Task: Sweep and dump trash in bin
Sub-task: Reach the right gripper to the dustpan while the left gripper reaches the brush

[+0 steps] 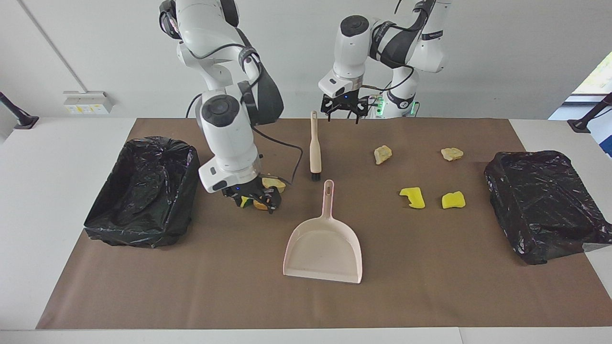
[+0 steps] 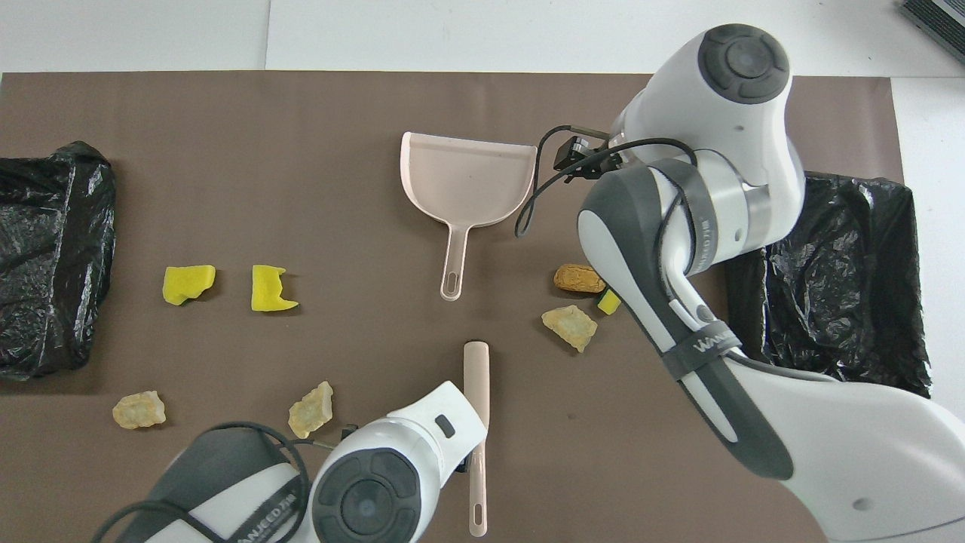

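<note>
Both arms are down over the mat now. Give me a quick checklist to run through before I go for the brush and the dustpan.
1. Both open, left pincer and right pincer: ok.
2. Left pincer over the beige plastic brush: not ok; it hangs beside the handle's end, toward the left arm's end of the table.
3. Right pincer over the pale pink plastic dustpan: not ok; it hangs just beside the pan, toward the right arm's end of the table.
4. Right pincer clear of the orange crumbly lump and the scraps beside it: ok.
5. Dustpan empty, handle toward the robots: ok.
6. Black bag-lined bin at the right arm's end open: ok.
</note>
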Tool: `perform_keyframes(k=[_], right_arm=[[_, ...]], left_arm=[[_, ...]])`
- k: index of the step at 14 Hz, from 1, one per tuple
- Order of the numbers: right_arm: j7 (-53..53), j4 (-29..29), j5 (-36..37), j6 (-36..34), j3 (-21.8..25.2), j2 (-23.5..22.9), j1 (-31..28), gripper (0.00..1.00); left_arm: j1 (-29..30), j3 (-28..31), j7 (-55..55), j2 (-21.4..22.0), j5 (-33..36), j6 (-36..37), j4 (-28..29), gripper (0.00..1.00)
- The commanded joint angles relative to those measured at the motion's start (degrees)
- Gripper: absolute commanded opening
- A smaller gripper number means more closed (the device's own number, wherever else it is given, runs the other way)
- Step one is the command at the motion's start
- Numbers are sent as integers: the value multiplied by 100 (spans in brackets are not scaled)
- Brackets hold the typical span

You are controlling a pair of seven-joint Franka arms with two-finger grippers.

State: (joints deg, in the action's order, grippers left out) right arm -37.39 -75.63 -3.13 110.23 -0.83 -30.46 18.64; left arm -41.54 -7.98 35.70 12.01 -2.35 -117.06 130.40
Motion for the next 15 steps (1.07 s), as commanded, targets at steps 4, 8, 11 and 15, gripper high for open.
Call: perform_keyframes(k=[4,8,11,15], right_arm=[[-1103,883,-170,-37,-66,-839,877,100],[-1122,874,-302,85,-259,-970,905,100],[-1113,839,-311,69,-479,-971,896,100],[-1008,637,-328,-107,-479,-910,887,100]], left_arm=[[-900,112,1062,-866,-38,-1213,222,100],[-1076,112,1071,-973,-38,-1222,266,91],[-1137,112,1106,-982,-46,-1179,363,71],[-1137,112,1150,-956,-55,-1057,363,26]])
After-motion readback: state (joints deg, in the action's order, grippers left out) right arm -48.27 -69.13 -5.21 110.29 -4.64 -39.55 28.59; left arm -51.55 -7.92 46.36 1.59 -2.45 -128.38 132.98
